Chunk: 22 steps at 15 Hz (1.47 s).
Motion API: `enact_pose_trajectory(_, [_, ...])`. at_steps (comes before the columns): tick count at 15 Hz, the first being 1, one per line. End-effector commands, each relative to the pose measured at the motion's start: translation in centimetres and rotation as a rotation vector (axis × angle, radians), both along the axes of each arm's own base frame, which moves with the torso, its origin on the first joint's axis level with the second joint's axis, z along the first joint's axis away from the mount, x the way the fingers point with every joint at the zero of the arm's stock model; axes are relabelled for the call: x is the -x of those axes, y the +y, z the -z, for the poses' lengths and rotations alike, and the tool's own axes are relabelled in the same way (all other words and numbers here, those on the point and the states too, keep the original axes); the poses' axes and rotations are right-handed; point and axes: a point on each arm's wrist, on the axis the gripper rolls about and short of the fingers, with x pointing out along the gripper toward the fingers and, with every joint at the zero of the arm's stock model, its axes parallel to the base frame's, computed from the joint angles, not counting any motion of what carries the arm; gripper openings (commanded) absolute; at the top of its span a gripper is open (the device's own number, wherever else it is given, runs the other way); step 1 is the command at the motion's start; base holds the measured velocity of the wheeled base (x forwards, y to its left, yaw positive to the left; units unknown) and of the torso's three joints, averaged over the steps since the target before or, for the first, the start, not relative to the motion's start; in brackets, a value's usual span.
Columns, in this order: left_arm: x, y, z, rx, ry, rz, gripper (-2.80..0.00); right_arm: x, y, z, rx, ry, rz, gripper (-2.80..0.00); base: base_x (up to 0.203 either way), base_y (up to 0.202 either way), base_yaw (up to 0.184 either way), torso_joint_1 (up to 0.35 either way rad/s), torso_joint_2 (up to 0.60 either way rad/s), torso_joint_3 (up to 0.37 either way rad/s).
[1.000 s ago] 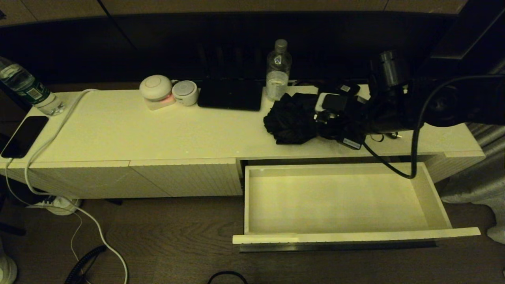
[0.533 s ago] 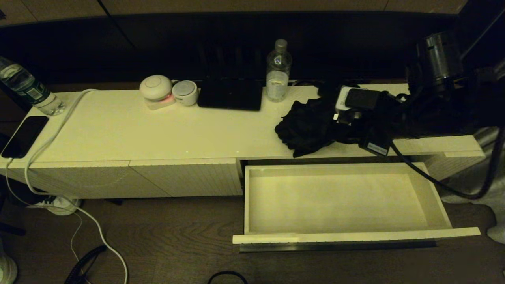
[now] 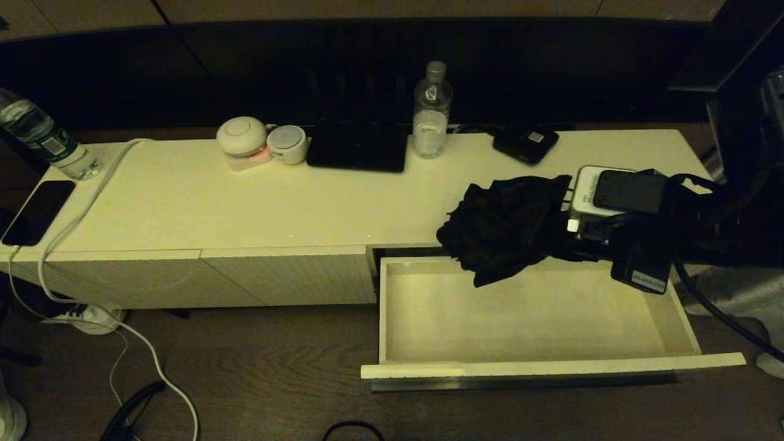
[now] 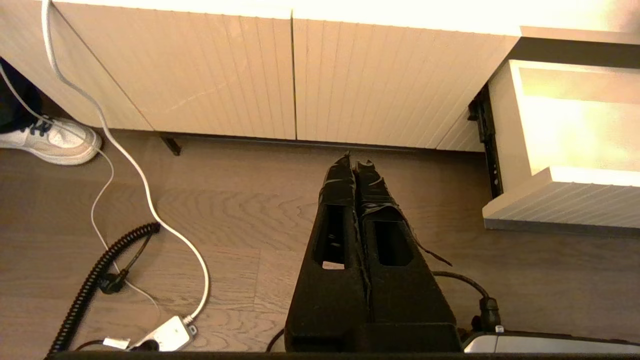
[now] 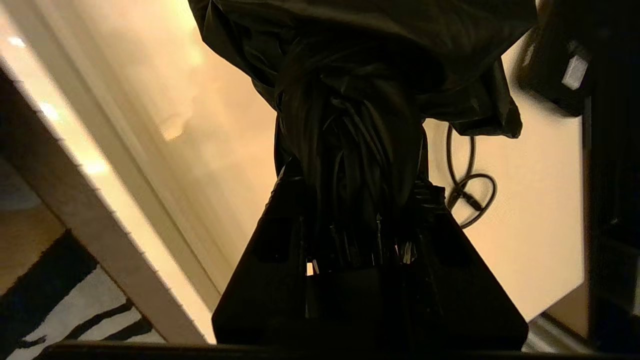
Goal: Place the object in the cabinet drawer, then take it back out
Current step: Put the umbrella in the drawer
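The object, a black folding umbrella (image 3: pixel 505 229) with loose bunched fabric, hangs in the air over the back edge of the open cabinet drawer (image 3: pixel 527 369). My right gripper (image 3: pixel 566 239) reaches in from the right and is shut on the umbrella's gathered end. In the right wrist view the fabric (image 5: pixel 360 75) fills the space between the fingers of the right gripper (image 5: pixel 355 185). The drawer is pulled far out and holds nothing. My left gripper (image 4: pixel 354 162) is shut and empty, low over the floor before the cabinet, left of the drawer front (image 4: pixel 565 200).
On the cabinet top stand a water bottle (image 3: pixel 432 110), a flat black slab (image 3: pixel 358 147), two round white devices (image 3: pixel 243 138), a small black device with a label (image 3: pixel 525 143) and a thin cable loop (image 5: pixel 470 192). A phone (image 3: pixel 38 211) and white cable (image 3: pixel 67 226) lie at the far left.
My right gripper has lifted the umbrella off the cabinet top and carried it forward and to the right, so it now hangs over the drawer's back edge.
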Motion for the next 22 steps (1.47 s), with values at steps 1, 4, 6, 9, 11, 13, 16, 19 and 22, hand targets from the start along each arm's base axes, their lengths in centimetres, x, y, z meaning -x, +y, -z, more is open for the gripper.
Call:
enact_pose_trajectory(1, [0.0, 0.0, 0.0, 0.001, -0.002, -0.001, -2.8, 1.8, -0.4, 0.1, 0.002, -0.007, -0.023, -2.8, 0.0, 0.0, 0.0, 0.0, 0.0, 0.0])
enact_pose_trajectory(4, [0.0, 0.0, 0.0, 0.001, -0.002, -0.001, -2.8, 2.0, -0.3, 2.0, 0.025, 0.037, -0.033, -2.8, 0.0, 0.0, 0.0, 0.0, 0.0, 0.0])
enact_pose_trajectory(6, [0.0, 0.0, 0.0, 0.001, -0.002, -0.001, -2.8, 1.4, 0.1, 4.3, 0.042, 0.086, -0.029, -2.8, 0.0, 0.0, 0.0, 0.0, 0.0, 0.0])
enact_pose_trajectory(9, [0.0, 0.0, 0.0, 0.001, -0.002, -0.001, -2.8, -0.2, 0.9, 6.3, -0.013, 0.166, 0.034, -2.8, 0.0, 0.0, 0.0, 0.0, 0.0, 0.0])
enact_pose_trajectory(11, [0.0, 0.0, 0.0, 0.001, -0.002, 0.0, -2.8, -1.5, 1.1, 7.4, -0.017, 0.187, 0.056, -2.8, 0.0, 0.0, 0.0, 0.0, 0.0, 0.0])
enact_pose_trajectory(13, [0.0, 0.0, 0.0, 0.001, -0.002, -0.001, -2.8, -2.7, 1.4, 8.6, -0.009, 0.208, 0.07, -2.8, 0.0, 0.0, 0.0, 0.0, 0.0, 0.0])
enact_pose_trajectory(16, [0.0, 0.0, 0.0, 0.001, -0.002, -0.001, -2.8, -4.5, 2.3, 10.0, -0.034, 0.212, 0.087, -2.8, 0.0, 0.0, 0.0, 0.0, 0.0, 0.0])
enact_pose_trajectory(19, [0.0, 0.0, 0.0, 0.001, -0.002, -0.001, -2.8, -5.7, 2.7, 11.3, -0.038, 0.211, 0.096, -2.8, 0.0, 0.0, 0.0, 0.0, 0.0, 0.0])
enact_pose_trajectory(22, [0.0, 0.0, 0.0, 0.001, -0.002, -0.001, -2.8, -7.2, 1.5, 12.9, -0.046, 0.21, 0.152, -2.8, 0.0, 0.0, 0.0, 0.0, 0.0, 0.0])
